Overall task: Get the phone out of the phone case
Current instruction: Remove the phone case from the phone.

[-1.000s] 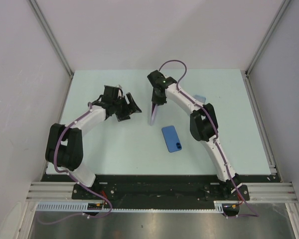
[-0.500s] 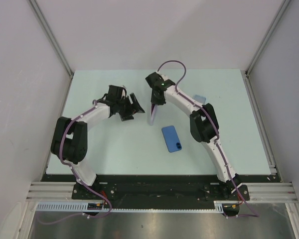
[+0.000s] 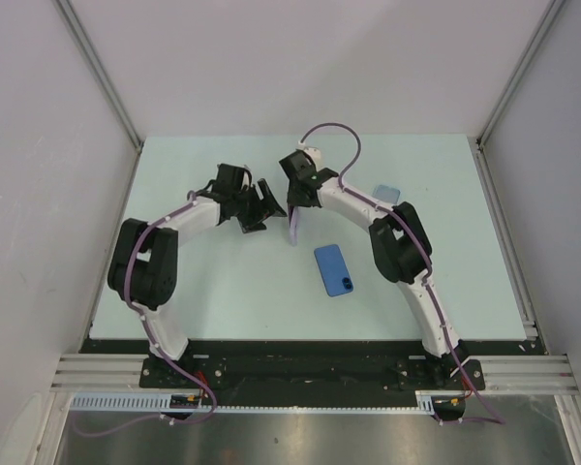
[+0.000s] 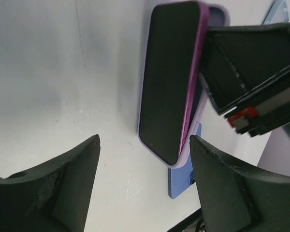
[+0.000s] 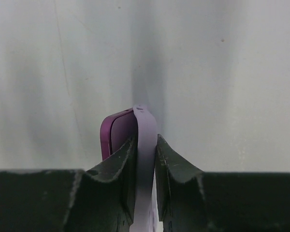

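I am counting two arms, a left arm (image 3: 169, 235) and a right arm (image 3: 407, 257), and two grippers, a left gripper (image 3: 267, 205) and a right gripper (image 5: 145, 141). I am seeing two phones, a purple phone (image 4: 168, 82) and a blue phone (image 3: 334, 269), one case (image 4: 218, 13), one pale blue slab (image 3: 387, 192) I cannot identify, and one desk (image 3: 213, 286).

In the right wrist view the lilac phone case (image 5: 145, 123) runs off the bottom edge, and the right gripper (image 5: 146, 141) covers most of the magenta phone (image 5: 117, 133); the blue phone (image 4: 183, 181) is out of view
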